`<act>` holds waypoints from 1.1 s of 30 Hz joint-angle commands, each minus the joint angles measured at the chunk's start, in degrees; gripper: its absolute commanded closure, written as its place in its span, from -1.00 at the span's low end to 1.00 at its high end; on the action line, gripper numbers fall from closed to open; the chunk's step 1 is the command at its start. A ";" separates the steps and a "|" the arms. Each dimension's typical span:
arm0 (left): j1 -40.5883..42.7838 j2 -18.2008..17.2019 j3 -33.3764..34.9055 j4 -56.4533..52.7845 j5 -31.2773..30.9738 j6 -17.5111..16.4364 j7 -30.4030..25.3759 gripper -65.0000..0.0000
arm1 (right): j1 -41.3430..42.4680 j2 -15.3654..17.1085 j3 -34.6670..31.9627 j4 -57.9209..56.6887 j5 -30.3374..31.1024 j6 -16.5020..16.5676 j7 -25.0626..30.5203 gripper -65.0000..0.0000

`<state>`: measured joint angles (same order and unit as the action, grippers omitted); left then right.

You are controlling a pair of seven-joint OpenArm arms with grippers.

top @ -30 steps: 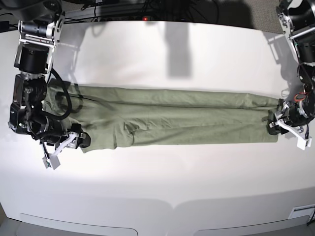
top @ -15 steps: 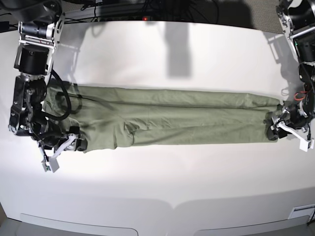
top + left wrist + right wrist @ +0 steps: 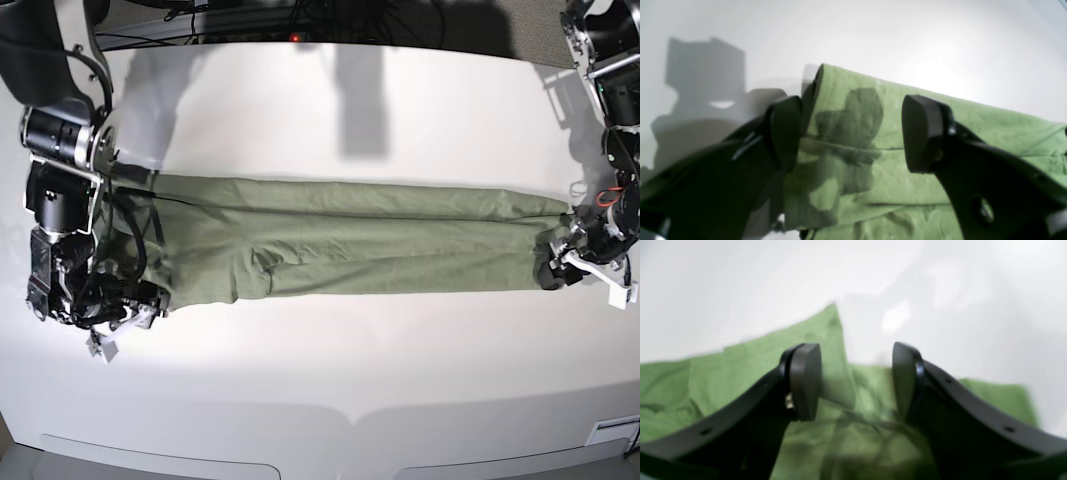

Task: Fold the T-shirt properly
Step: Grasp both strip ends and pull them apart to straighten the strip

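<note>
The T-shirt (image 3: 340,235) lies as a long, narrow green strip across the white table (image 3: 330,380), wrinkled near its left third. At the strip's right end my left gripper (image 3: 575,268) is open, and in the left wrist view its two dark fingers (image 3: 783,133) straddle the cloth's end edge (image 3: 853,110) without pinching it. My right gripper (image 3: 125,322) is low at the strip's left end. In the right wrist view it (image 3: 855,380) stands open just above the green cloth (image 3: 706,380), which looks blurred.
Dark cables and equipment (image 3: 300,15) run along the table's far edge. Both arm bases (image 3: 60,140) stand at the table's left and right sides. The table's front edge (image 3: 350,440) curves near the bottom of the base view.
My left gripper has opened at the shirt's right end. The right arm has swung toward the table's front, and its gripper now sits lower and further left at the strip's corner.
</note>
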<state>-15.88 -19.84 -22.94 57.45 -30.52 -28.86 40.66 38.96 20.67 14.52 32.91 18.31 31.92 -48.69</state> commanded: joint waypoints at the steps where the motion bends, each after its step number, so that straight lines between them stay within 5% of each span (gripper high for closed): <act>1: -1.42 -0.98 -0.26 0.83 -1.07 -0.26 -1.27 -0.39 | 2.69 0.79 0.09 -0.39 1.27 0.33 0.85 -0.05; 12: -1.40 -0.98 -0.26 0.83 -1.05 -0.26 -1.27 -0.39 | 2.91 0.76 0.07 -1.44 3.34 4.87 0.17 0.12; 15: -1.40 -0.98 -0.26 0.83 -1.05 -0.26 -1.27 -0.39 | 2.91 0.76 0.07 -1.44 3.34 5.70 0.17 0.39; 19: -1.40 -0.98 -0.26 0.83 -1.05 -0.26 -1.27 -0.39 | 2.91 0.76 0.09 -1.44 3.32 5.73 0.20 0.98; 26: -1.40 -1.01 -0.26 0.83 -1.03 -0.26 -1.27 -0.39 | 2.91 0.79 0.07 -1.36 3.78 8.08 -1.31 1.00; 33: -1.40 -0.98 -0.26 0.83 -1.05 -0.28 -1.27 -0.39 | 2.73 1.07 0.07 2.16 17.40 8.08 -13.44 1.00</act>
<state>-15.86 -19.84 -22.94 57.45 -30.52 -28.86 40.64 39.68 20.82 14.52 33.98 34.70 39.51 -62.76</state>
